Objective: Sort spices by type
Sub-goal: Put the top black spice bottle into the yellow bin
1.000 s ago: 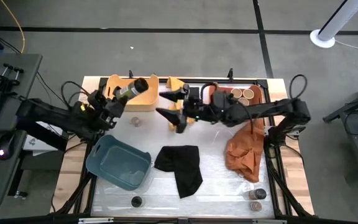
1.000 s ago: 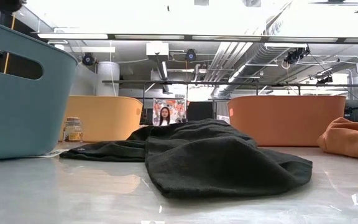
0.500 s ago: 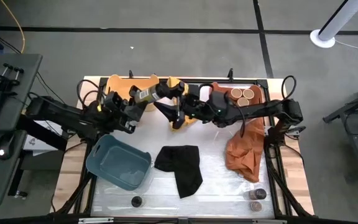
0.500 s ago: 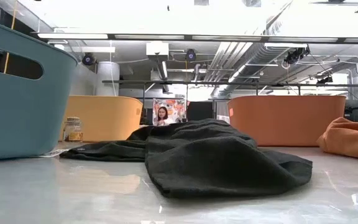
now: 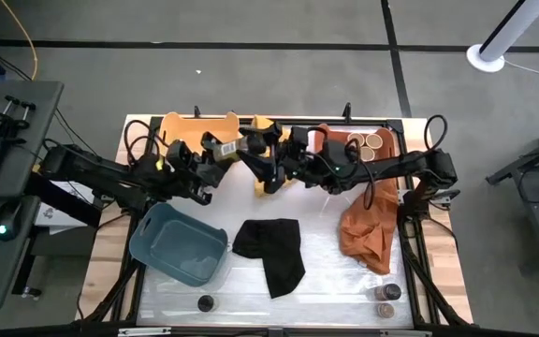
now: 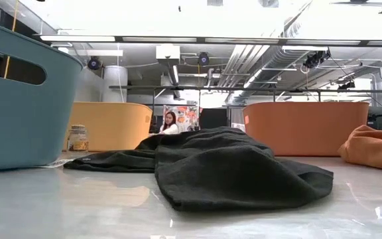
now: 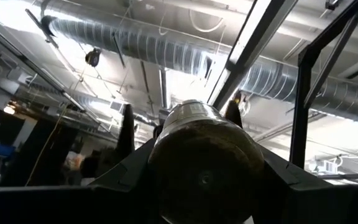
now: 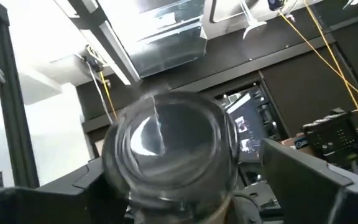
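here, 1 spice jar [image 5: 228, 146] lies sideways above the yellow tray [image 5: 187, 128], clamped in the left gripper [image 5: 215, 150]; its far end sits between the right gripper [image 5: 262, 159] fingers, whose grip i cannot tell.

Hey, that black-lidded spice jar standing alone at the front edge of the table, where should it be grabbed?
Probably from straight above: the black-lidded jar stands upright with nothing touching it, so pinch its round side just under the lid. The left tool holds another jar near the yellow tray, the right tool beside it.
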Robot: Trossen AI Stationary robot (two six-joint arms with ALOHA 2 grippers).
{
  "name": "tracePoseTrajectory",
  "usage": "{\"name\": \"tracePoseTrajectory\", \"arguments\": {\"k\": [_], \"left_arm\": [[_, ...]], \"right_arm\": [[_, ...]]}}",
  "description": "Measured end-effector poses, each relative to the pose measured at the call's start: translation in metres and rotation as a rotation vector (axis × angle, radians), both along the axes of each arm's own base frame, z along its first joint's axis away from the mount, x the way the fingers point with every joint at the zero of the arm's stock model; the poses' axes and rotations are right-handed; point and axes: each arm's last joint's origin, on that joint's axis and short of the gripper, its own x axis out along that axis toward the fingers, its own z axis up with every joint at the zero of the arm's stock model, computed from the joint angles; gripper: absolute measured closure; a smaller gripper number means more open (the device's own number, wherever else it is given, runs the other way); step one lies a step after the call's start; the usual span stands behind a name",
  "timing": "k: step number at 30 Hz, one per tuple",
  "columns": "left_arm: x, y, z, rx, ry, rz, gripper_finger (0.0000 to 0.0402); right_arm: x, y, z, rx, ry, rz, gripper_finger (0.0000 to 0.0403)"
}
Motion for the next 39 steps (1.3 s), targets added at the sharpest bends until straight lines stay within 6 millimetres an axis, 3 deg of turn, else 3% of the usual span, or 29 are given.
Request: {"name": "tracePoseTrajectory", "arguments": {"k": [6, 14, 20, 24, 27, 30, 34, 39], "left_arm": [[0.001, 0.0, -0.001, 0.002, 0.003, 0.003, 0.024], [0.002, 0.0, -0.002, 0.041, 0.029, 0.045, 0.0238], [0.003, 0.0, -0.004, 0.05, 0.075, 0.044, 0.0152], [-0.005, 0.001, -0.004, 0.075, 0.227, 0.041, 0.0125], [-0.017, 0.003, -0.007, 0.099, 0.377, 0.038, 0.0121], [-0.035, 0.006, -0.005, 0.1, 0.467, 0.062, 0.0119], [-0.052, 0.01, -0.004, 0.112, 0.547, 0.098, 0.0118], [-0.04, 0.011, -0.011, 0.095, 0.648, 0.057, 0.0118]], "right_arm": [[0.001, 0.001, -0.001, -0.001, 0.012, 0.003, 0.0095], [0.001, 0.001, -0.001, -0.013, 0.017, -0.013, 0.0215], [-0.001, 0.0, 0.001, -0.041, 0.02, -0.031, 0.0221], [-0.017, -0.003, 0.019, -0.089, 0.017, -0.069, 0.0221], [-0.034, -0.006, 0.032, -0.141, 0.127, -0.095, 0.0221], [-0.049, -0.009, 0.031, -0.182, 0.367, -0.102, 0.0221], [-0.061, -0.01, 0.008, -0.143, 0.712, -0.08, 0.0221], [-0.051, 0.002, -0.026, -0.148, 0.936, -0.033, 0.0221]]}}
